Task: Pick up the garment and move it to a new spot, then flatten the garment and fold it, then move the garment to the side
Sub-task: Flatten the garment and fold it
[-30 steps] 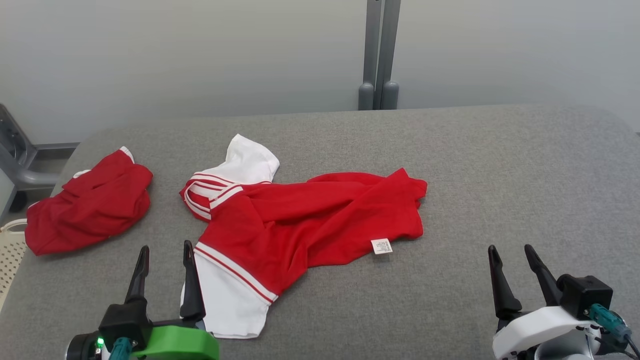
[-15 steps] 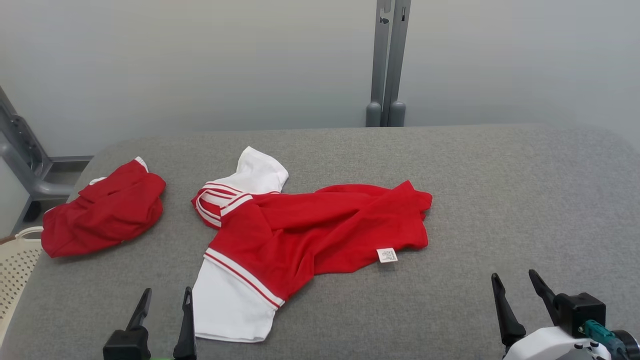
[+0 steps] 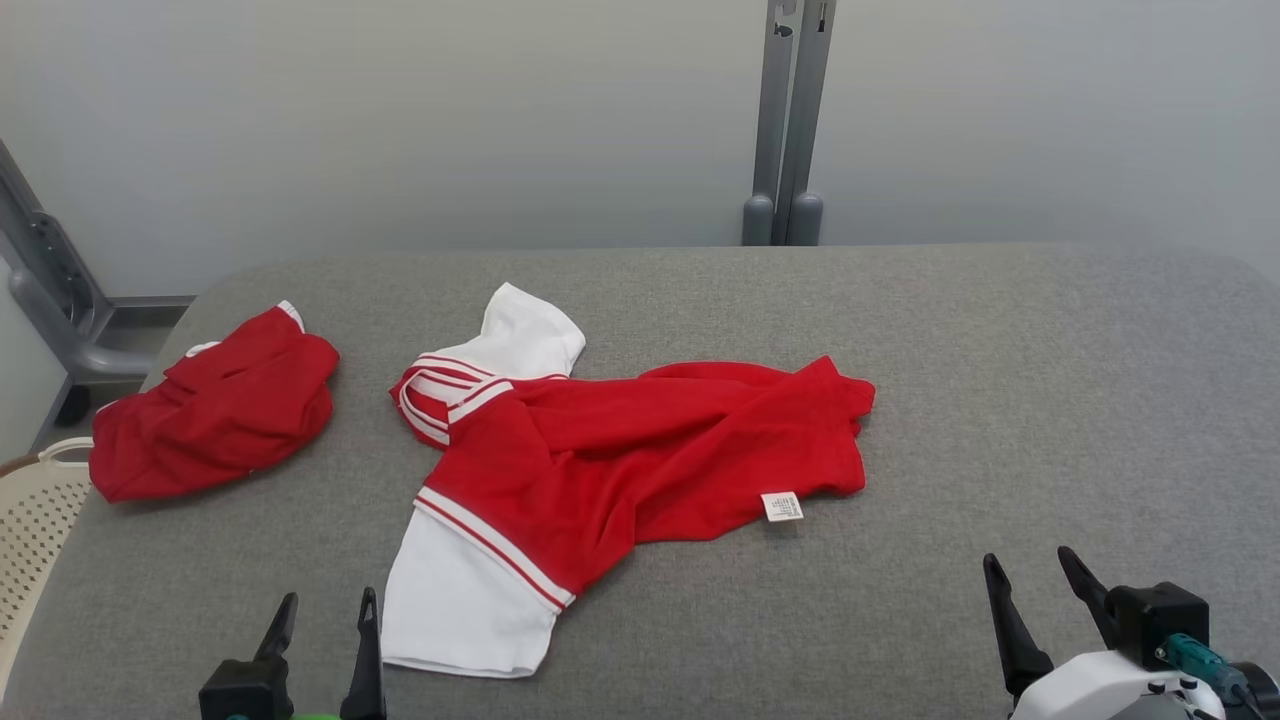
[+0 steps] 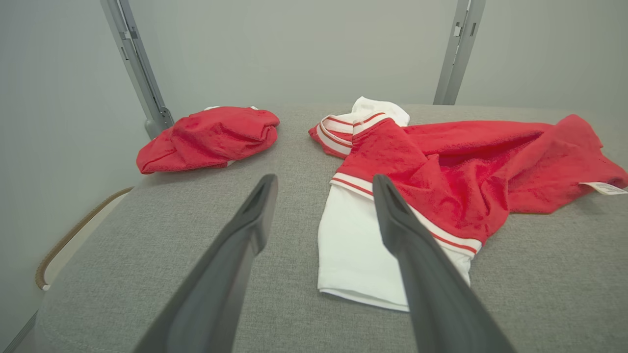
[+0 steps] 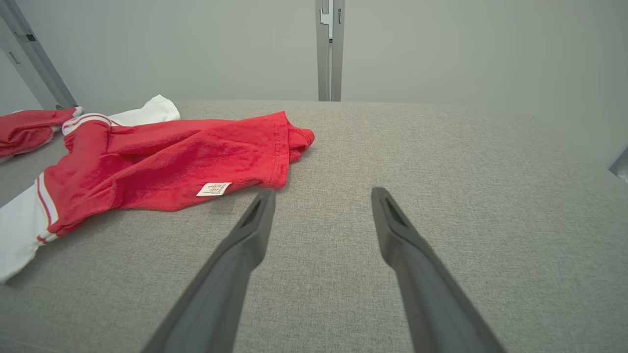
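The garment [image 3: 640, 450], a red shirt with white sleeves and striped trim, lies crumpled in the middle of the grey table [image 3: 1000, 380], a white label at its near hem. My left gripper [image 3: 329, 597] is open at the near edge, just left of the white sleeve, touching nothing. In the left wrist view the left gripper [image 4: 325, 180] points at the garment [image 4: 441, 166], its right finger over the sleeve. My right gripper [image 3: 1028, 558] is open over bare table, right of the garment. In the right wrist view the right gripper [image 5: 323, 192] has the garment [image 5: 162, 162] to its left.
A second red garment [image 3: 215, 415] lies bunched at the table's far left. A cream perforated basket [image 3: 35, 520] stands beyond the left edge, near a grey metal frame [image 3: 50, 300]. A grey post [image 3: 790, 120] rises behind the table. Bare table spreads to the right.
The head camera has shifted, moving the whole picture. Both grippers have drawn back toward the near edge; the left finger no longer reaches up over the white sleeve. The garment lies as before.
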Motion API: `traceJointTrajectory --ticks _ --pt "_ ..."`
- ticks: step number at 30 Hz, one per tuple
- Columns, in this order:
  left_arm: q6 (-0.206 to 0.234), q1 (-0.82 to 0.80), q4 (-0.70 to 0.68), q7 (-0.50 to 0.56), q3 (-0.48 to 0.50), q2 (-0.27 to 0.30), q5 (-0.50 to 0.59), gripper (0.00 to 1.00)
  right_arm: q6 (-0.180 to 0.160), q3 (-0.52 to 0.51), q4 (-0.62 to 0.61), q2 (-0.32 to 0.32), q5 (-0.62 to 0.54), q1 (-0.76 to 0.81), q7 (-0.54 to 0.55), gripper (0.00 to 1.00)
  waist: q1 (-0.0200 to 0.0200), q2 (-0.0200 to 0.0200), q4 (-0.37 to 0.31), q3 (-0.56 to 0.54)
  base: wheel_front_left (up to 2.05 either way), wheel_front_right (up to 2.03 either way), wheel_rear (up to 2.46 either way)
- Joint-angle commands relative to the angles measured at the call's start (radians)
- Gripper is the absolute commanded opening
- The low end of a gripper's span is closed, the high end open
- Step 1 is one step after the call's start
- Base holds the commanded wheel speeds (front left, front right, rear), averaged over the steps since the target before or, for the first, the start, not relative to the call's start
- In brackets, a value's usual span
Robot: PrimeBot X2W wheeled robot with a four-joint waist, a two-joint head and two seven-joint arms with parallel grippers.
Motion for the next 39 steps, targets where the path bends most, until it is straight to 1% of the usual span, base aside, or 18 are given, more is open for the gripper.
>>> traceJointTrajectory --ticks 1,6,8,10,12,15,18,22,25,36,37,38,39 --pt "-0.003 -0.026 0.010 0.005 0.002 0.004 -0.009 1.00 0.000 -0.005 -0.004 -0.004 -0.011 -0.008 0.005 1.00 0.0000 -0.0001 -0.001 0.003 0.00 0.00 0.00" --pt "-0.021 -0.079 0.077 0.058 -0.008 0.018 -0.016 1.00 0.000 -0.008 -0.013 -0.004 -0.017 -0.018 0.028 1.00 0.0000 -0.0001 0.002 0.014 0.00 0.00 0.00" --pt "-0.030 -0.114 0.122 0.100 -0.015 0.023 -0.019 1.00 0.000 -0.005 -0.020 -0.004 -0.017 -0.018 0.035 1.00 0.0000 -0.0001 0.002 0.021 0.00 0.00 0.00" --pt "-0.036 -0.146 0.154 0.164 -0.039 0.023 -0.007 1.00 0.000 -0.002 -0.028 -0.004 -0.018 -0.019 0.043 1.00 0.0000 -0.0001 0.000 0.029 0.00 0.00 0.00" --pt "-0.042 -0.182 0.198 0.231 -0.056 0.037 0.000 1.00 0.000 0.007 -0.034 -0.004 -0.018 -0.023 0.049 1.00 0.0000 -0.0001 -0.005 0.039 0.00 0.00 0.00" --pt "-0.054 -0.233 0.256 0.294 -0.085 0.058 0.026 1.00 0.000 0.019 -0.044 -0.004 -0.021 -0.029 0.059 1.00 0.0000 -0.0001 -0.016 0.055 0.00 0.00 0.00" --pt "-0.064 -0.265 0.312 0.331 -0.101 0.063 0.029 1.00 0.000 0.026 -0.053 -0.004 -0.026 -0.034 0.069 1.00 0.0000 -0.0001 -0.030 0.071 0.00 0.00 0.00" --pt "-0.090 -0.303 0.398 0.357 -0.106 0.050 0.006 1.00 0.000 0.028 -0.064 -0.004 -0.034 -0.038 0.081 1.00 0.0000 -0.0001 -0.046 0.095 0.00 0.00 0.00" --pt "-0.088 -0.317 0.438 0.348 -0.102 0.039 -0.005 1.00 0.000 0.027 -0.070 -0.004 -0.036 -0.037 0.086 1.00 0.0000 -0.0001 -0.050 0.104 0.00 0.00 0.00" --pt "-0.108 -0.382 0.573 0.333 -0.116 0.013 -0.019 1.00 0.000 0.054 -0.080 -0.004 -0.058 -0.056 0.113 1.00 0.0000 -0.0001 -0.048 0.126 0.00 0.00 0.00" --pt "-0.112 -0.389 0.583 0.331 -0.116 0.011 -0.022 0.95 0.000 0.059 -0.080 -0.004 -0.062 -0.065 0.119 1.00 0.0000 -0.0001 -0.049 0.132 0.00 0.00 0.00" --pt "-0.115 -0.396 0.594 0.333 -0.120 0.010 -0.019 0.86 0.000 0.064 -0.077 -0.004 -0.067 -0.076 0.124 1.00 0.0000 -0.0001 -0.050 0.137 0.00 0.00 0.00" --pt "-0.119 -0.402 0.605 0.332 -0.123 0.007 -0.019 0.74 0.000 0.071 -0.071 -0.004 -0.068 -0.088 0.136 1.00 0.0000 -0.0001 -0.051 0.141 0.00 0.00 0.00"
